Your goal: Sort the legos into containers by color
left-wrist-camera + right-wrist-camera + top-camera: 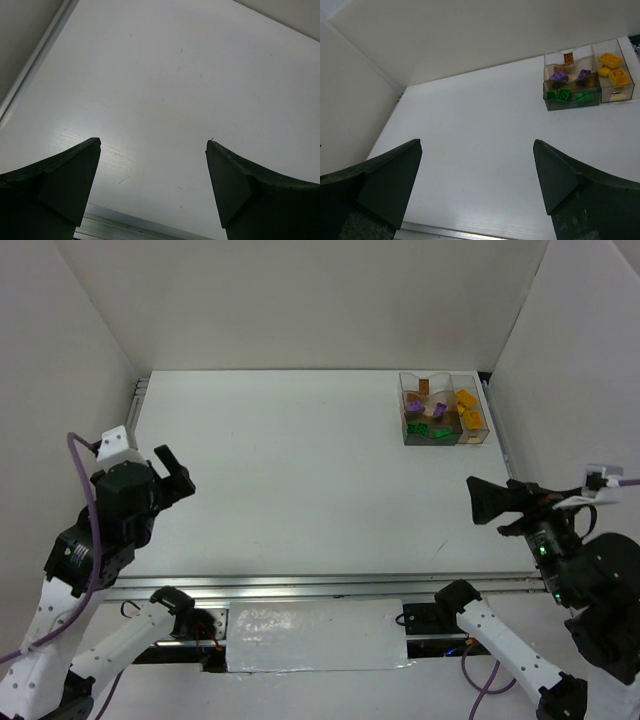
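- Well, the container [618, 97], a clear box with a tan-tinted base, sits at the far right corner of the table [300, 470], close to the right wall. Every one of the legos in view lies inside it.
- Its right compartment holds the yellow-orange legos [619, 76]. There are three: two bigger ones and a small one between them.
- The far left section holds two purple legos [559, 76], with two reddish brown legos, one by the far wall and one behind the left purple lego.
- The near left section is darker tinted and holds the green legos [557, 94]. Two lie clearly side by side; more green to their right is smeared by the tinted wall, so that count is uncertain.
- A pale tan shape at the near end of the right compartment is too faint to name.
- Whether any bricks are stacked cannot be made out.
- The right gripper [474, 502] hangs over the right side of the table, nearer than the container and well apart from it. Its fingers are spread wide with nothing between them, and its wrist view cuts them off at the bottom edge.
- The left gripper [176, 470] hangs over the left side, well apart from the container, also spread wide and empty. Its wrist view shows bare table and the rail along the left edge.
- A purple cable [71, 452] loops off the left arm, and a second shows at the right wrist.
- A white taped panel [315, 637] lies at the near edge between the two bases.
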